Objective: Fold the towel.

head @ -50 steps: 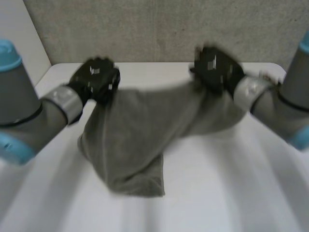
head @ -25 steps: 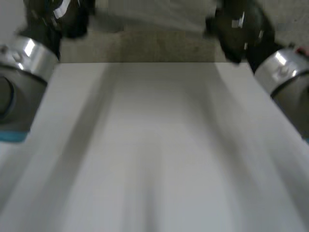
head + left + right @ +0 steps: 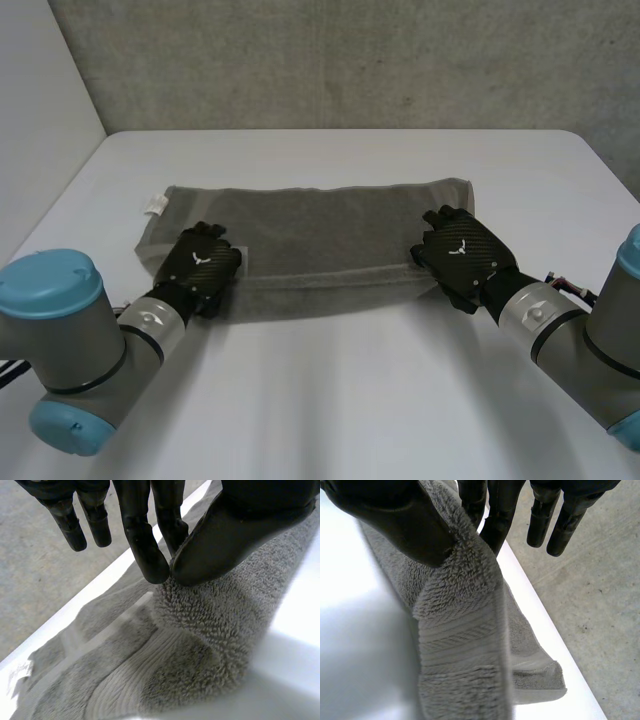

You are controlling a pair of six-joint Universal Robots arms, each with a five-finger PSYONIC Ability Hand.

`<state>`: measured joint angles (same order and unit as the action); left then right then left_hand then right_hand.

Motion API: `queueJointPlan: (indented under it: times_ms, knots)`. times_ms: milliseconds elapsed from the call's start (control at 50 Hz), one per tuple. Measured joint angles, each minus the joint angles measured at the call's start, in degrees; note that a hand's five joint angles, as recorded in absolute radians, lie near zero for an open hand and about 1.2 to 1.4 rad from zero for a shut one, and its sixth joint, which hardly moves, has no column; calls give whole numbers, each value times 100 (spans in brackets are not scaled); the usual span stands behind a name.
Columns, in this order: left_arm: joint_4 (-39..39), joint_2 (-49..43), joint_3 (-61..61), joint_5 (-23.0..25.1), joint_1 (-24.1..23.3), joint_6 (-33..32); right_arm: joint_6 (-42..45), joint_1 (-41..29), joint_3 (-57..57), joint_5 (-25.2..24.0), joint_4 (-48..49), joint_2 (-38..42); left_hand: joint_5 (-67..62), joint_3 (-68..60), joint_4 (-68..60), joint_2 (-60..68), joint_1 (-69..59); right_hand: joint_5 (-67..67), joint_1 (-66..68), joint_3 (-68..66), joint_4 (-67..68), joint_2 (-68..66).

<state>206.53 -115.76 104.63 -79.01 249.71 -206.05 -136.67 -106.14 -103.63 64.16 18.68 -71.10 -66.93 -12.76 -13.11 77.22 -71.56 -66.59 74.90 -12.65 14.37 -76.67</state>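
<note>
Towel (image 3: 320, 230), grey, spread on table (image 3: 330, 400); edge ends pinched between thumb and fingers of left hand (image 3: 200, 268), right hand (image 3: 462, 255). Best lowered level, released together.

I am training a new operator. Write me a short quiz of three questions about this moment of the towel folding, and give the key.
1. Choose: what does the left hand do with the grey towel? A) presses it flat B) pinches its near edge C) hovers beside it
2. True or false: the right hand holds nothing.
3. Fill in: the towel's white label is at the corner nearer the ___ hand.
Key: 1 B; 2 false; 3 left.
</note>
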Motion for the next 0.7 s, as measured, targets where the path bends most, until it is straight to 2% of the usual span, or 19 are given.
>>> queueJointPlan:
  times_ms: [160, 200, 220, 260, 280, 340, 460, 520, 580, 700]
  knots:
    - [-93, 408, 12, -439, -18, 15, -18, -37, 11, 17, -231, -119, -3, 0, 0, 0, 0, 0, 0, 0, 0, 0]
    - [-136, 508, 42, -486, -21, 11, -17, -50, 15, 21, -290, -134, 795, 0, 0, -920, 596, -6, 0, 0, 0, 0]
    - [-192, 572, 72, -498, -23, 7, -15, -57, 17, 23, -319, -137, 1995, 0, 0, -2123, 1657, -58, 0, 0, 0, -4]
    - [-305, 649, 112, -501, -32, -6, -11, -67, 18, 21, -345, -136, 3304, 0, 0, -3314, 2782, -88, 0, 0, 0, -4]
    - [-358, 672, 128, -498, -36, -13, -10, -69, 18, 22, -350, -136, 3551, 0, 0, -3580, 3059, -92, 0, 0, 0, -4]
    - [-668, 763, 189, -483, -50, -68, -4, -75, 19, 24, -366, -130, 4031, 0, 0, -3945, 3419, -94, 0, 0, 0, -5]
    - [-1231, 1028, 224, -462, 36, -180, 0, -76, 19, 23, -366, -124, 4143, 0, 0, -3995, 3466, -95, 0, 0, 0, -5]
    - [-1421, 1278, 217, -447, 151, -201, 0, -79, 17, 20, -372, -123, 4157, 0, 0, -4015, 3471, 1001, -965, 0, 0, 1115]
    - [-1518, 1603, 176, -433, 305, -195, 0, -81, 14, 18, -422, -119, 4216, 0, 0, -4079, 3536, 2830, -2729, 0, 0, 2841]
    - [-1529, 2044, -10, -421, 450, -170, -26, -79, 35, 18, -684, -146, 4231, 0, 0, -4094, 3547, 5916, -5304, 0, 0, 5452]
